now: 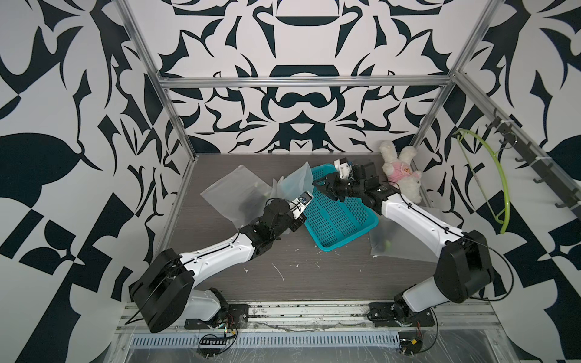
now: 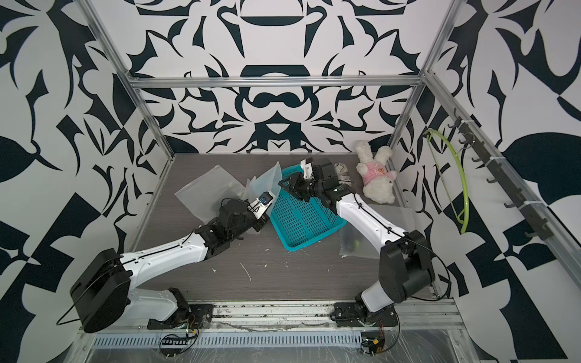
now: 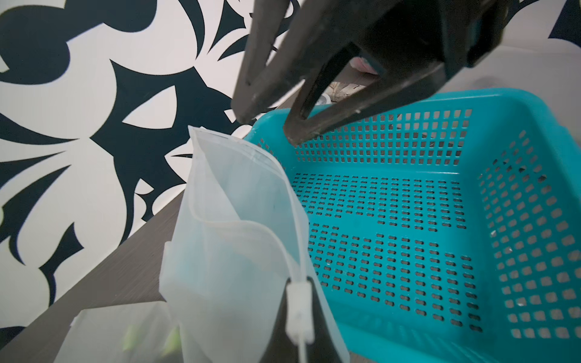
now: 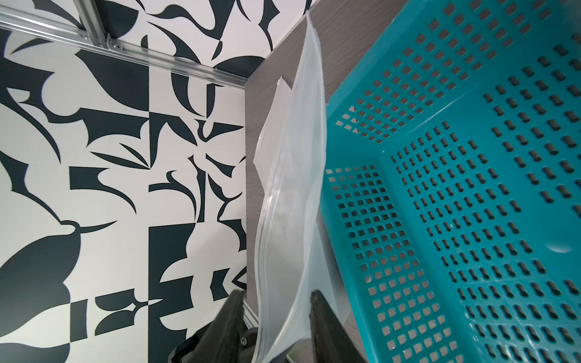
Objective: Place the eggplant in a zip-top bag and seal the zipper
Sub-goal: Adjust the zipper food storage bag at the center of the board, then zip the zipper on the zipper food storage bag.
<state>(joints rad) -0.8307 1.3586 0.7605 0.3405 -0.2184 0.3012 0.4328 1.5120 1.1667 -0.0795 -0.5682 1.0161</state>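
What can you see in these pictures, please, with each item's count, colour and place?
table: one, dark wood-grain.
basket: one, teal, table centre.
held bag: one, frosted, upright at the basket's left rim.
flat bags: two, frosted, one far left, one at right.
plush toy: one, white and pink, far right corner.
hanger: one, green, right wall rail.
left arm: jaws shut on held bag.
right arm: jaws open, held bag's edge between them.

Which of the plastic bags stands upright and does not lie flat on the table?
The middle bag, right beside the teal basket. The left bag and the right bag lie flat.
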